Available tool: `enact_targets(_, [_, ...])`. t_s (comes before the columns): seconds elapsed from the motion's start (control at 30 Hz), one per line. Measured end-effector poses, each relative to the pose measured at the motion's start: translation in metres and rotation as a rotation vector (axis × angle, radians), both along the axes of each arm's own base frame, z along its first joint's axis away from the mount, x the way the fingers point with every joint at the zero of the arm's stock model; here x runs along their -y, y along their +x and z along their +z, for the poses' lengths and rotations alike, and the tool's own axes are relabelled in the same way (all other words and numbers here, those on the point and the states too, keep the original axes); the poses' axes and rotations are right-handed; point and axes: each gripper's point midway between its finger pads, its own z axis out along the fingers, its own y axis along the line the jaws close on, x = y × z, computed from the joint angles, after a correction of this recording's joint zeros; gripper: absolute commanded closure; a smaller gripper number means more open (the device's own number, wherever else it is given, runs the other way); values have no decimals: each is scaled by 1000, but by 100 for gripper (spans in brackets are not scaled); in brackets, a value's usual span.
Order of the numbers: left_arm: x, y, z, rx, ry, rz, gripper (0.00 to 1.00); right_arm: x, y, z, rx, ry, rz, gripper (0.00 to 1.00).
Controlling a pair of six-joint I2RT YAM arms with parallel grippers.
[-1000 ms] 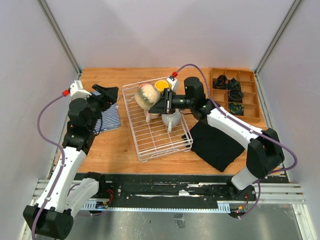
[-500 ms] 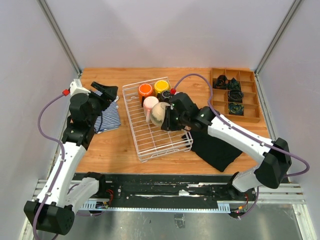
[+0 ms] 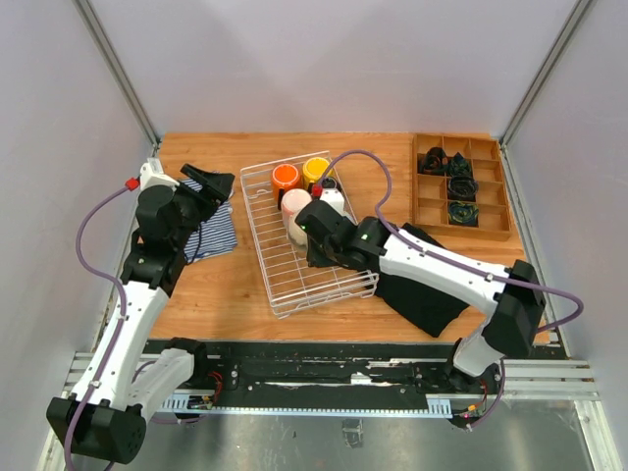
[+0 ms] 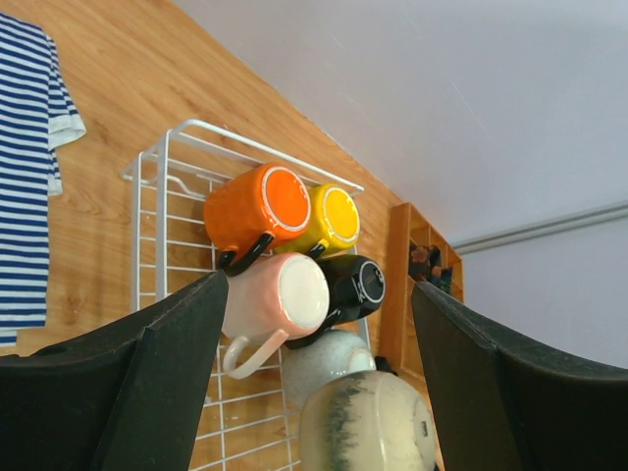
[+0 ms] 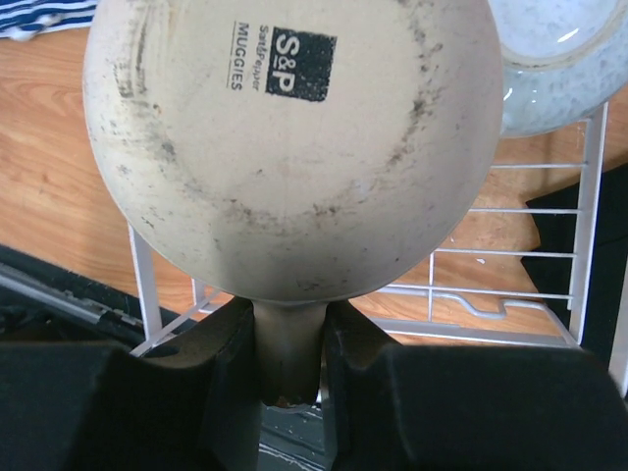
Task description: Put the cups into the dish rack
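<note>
White wire dish rack (image 3: 285,285), standing on the wooden table (image 3: 221,289).

Contents, at the rack's far end:
- Orange mug (image 4: 257,206) and yellow mug (image 4: 332,218), side by side.
- Pale pink mug (image 4: 280,294) and black mug (image 4: 353,285), side by side, just nearer than that pair.
- Whitish-grey speckled mug (image 4: 319,358), next toward the rack's middle.

Beige stoneware mug (image 5: 294,147): printed base facing the wrist camera, over the rack's middle, beside the grey one. Contact with the grid floor cannot be told.

Right tool (image 5: 288,378): fingers clamped on the beige mug's handle.

Left tool (image 3: 208,183): jaws spread wide, holding nothing, left of the rack above a blue-striped cloth (image 3: 214,234).
</note>
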Motion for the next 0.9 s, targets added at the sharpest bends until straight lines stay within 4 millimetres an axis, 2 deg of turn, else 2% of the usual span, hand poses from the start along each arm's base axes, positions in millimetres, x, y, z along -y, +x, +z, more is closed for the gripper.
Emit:
enact_targets(0.2, [-1,-3,-6,-31,24,-5,20,5,6,-27,-38,-69,-86,99])
enact_targets(0.5, [-1,-5,-4,-38,43,-14,20,-9,14,-37,-47,-68,-135,99])
enact_targets(0.73, [-1,-4,22,2,59,-20,20,-16,10,-55,-64,-90,-159,99])
enact_targets(0.9, [-1,-5,28,14,60,-28,20,-18,9,-56,-37,-92,-195,99])
